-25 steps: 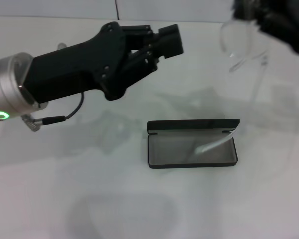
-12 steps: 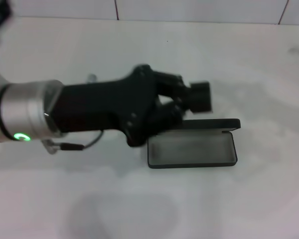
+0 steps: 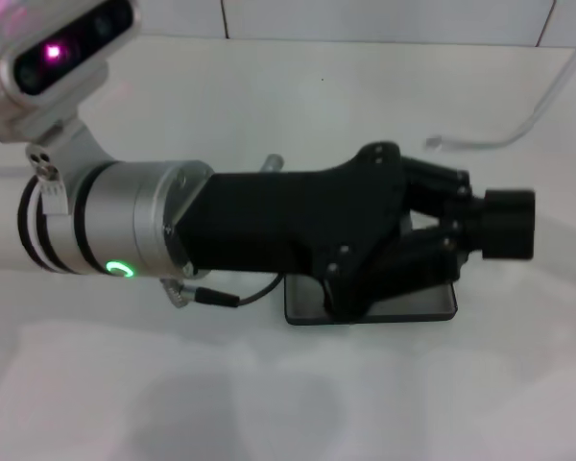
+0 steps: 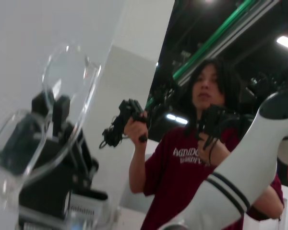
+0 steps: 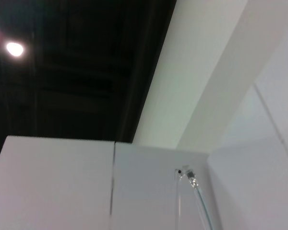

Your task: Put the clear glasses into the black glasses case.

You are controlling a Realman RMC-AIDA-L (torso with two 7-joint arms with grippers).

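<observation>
The black glasses case (image 3: pixel 440 303) lies open on the white table, mostly covered by my left arm. My left gripper (image 3: pixel 507 227) hovers over the case's right end, its fingers together and holding nothing. Of the clear glasses, only one arm (image 3: pixel 499 146) shows at the head view's upper right. In the left wrist view the glasses' lenses (image 4: pixel 67 81) hang in the air, with my right gripper (image 4: pixel 52 108) behind them and shut on the frame. The right wrist view shows the tip of a clear glasses arm (image 5: pixel 189 178).
A person in a red shirt (image 4: pixel 192 167) stands beyond the table holding hand controllers. A white wall (image 3: pixel 365 19) runs along the table's far edge.
My left arm has swept right and toward the camera, from the upper left to over the case. The glasses and right gripper have left the head view's upper right, except one clear arm.
</observation>
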